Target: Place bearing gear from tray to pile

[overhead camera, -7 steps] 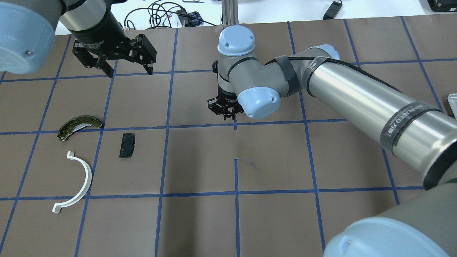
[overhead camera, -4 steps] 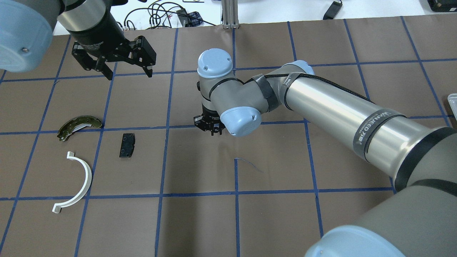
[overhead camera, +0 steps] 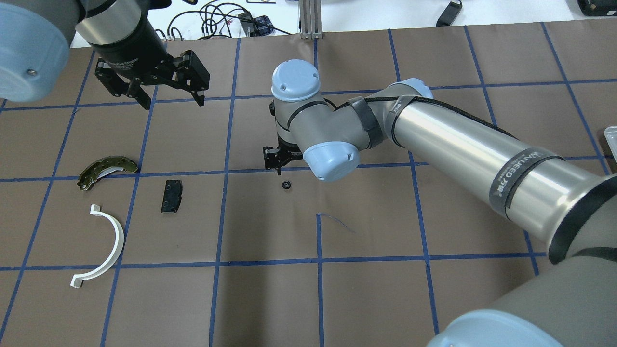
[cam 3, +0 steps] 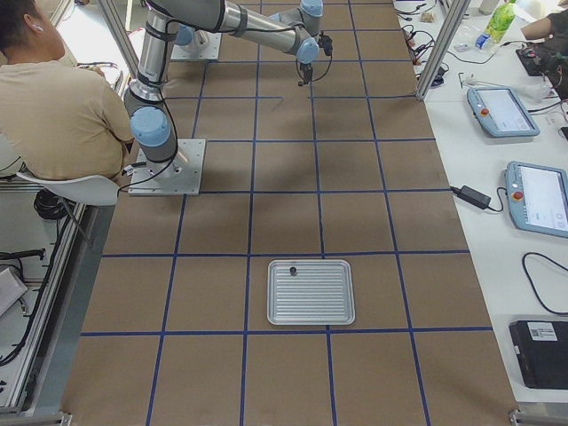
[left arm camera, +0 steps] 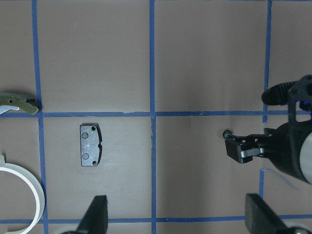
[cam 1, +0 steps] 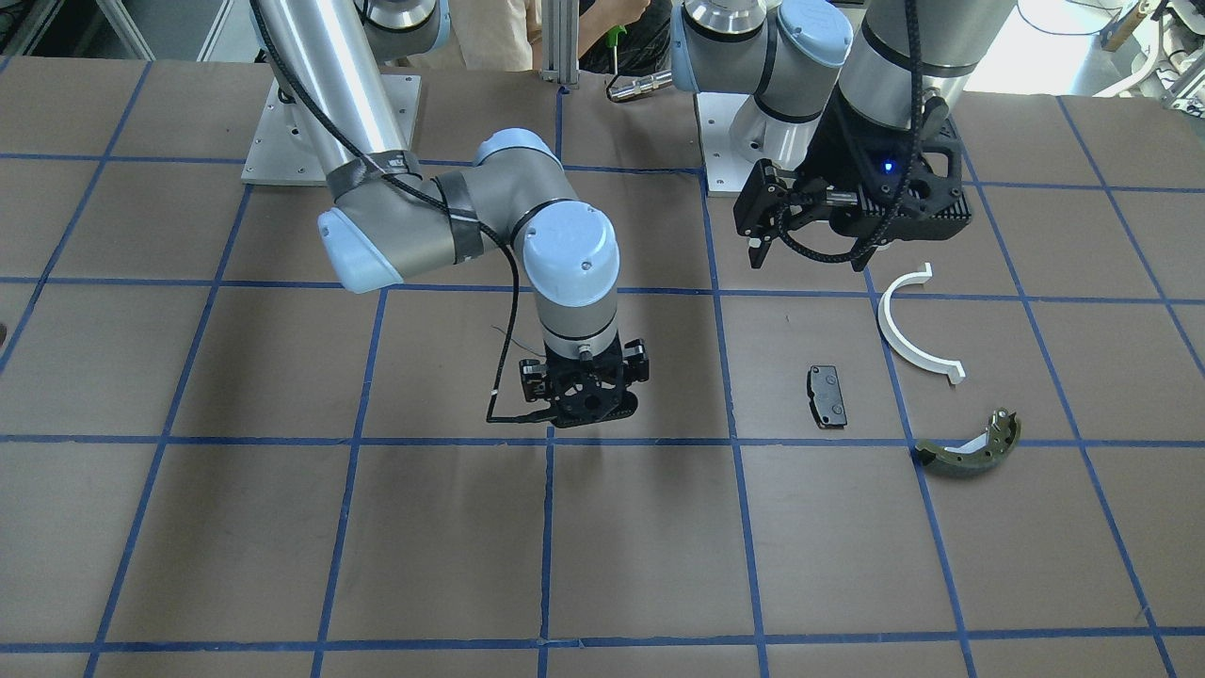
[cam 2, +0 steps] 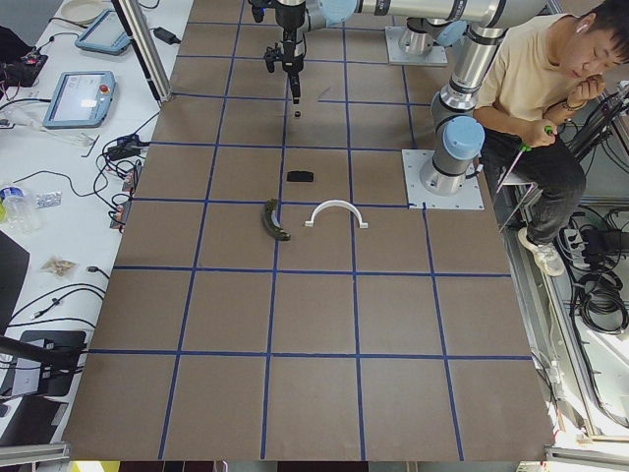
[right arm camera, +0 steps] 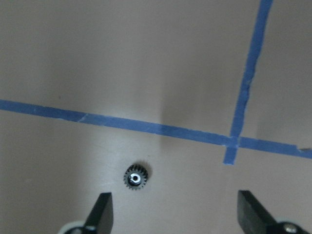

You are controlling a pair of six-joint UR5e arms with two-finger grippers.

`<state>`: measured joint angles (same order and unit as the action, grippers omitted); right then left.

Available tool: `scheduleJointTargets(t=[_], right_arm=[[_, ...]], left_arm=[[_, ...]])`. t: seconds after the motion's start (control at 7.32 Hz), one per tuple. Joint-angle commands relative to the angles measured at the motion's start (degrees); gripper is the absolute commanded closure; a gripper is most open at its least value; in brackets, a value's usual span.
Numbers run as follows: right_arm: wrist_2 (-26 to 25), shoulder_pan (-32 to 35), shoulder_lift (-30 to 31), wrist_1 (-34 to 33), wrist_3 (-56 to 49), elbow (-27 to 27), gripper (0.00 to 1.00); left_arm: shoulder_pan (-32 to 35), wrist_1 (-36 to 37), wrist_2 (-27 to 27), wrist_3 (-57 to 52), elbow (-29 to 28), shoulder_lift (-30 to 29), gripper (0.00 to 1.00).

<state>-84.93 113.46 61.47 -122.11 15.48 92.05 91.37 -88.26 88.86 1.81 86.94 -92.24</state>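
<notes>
The bearing gear (overhead camera: 287, 184), small, black and toothed, lies free on the brown table, about one tile right of the pile. It also shows in the right wrist view (right arm camera: 136, 177) and the left wrist view (left arm camera: 226, 133). My right gripper (overhead camera: 279, 161) is open and empty, just above and beside the gear (right arm camera: 175, 214). The pile is a black pad (overhead camera: 171, 196), a white half-ring (overhead camera: 108, 250) and an olive brake shoe (overhead camera: 106, 169). My left gripper (overhead camera: 172, 101) is open and empty, hovering beyond the pile.
The metal tray (cam 3: 311, 297) sits far off on the robot's right with one small dark part (cam 3: 293, 268) in it. An operator (cam 2: 536, 88) sits by the arm bases. Tablets and cables lie on side benches past the table's edge.
My right gripper carried the gear leftward, opened and left it on the table. The left gripper has hardly moved.
</notes>
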Motion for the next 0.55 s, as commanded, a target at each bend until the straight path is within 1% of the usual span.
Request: scheduleJointTargets(t=[0.0,0.14,0.27,0.41], right_arm=[[-0.23,-9.78,4.86,6.39,-6.13,0.24,0.05],[-1.80,-15.93,8.80,10.53,-13.56,0.24,0.02],[-2.42,-22.69,11.63,15.45,-21.82,0.33,0.03],[-2.69,-28.93,13.22,17.32,-32.25,0.41,0.00]], left_arm=[[0.39,0.19,-0.18,0.91,1.21,-2.41,0.00],[0.39,1.06,-0.35,2.83,3.04,-4.95,0.00],[0.48,8.12,-1.74,5.81,5.15,-8.45,0.00],[0.91,11.67,-3.06,7.06,6.39,-11.62,0.00]])
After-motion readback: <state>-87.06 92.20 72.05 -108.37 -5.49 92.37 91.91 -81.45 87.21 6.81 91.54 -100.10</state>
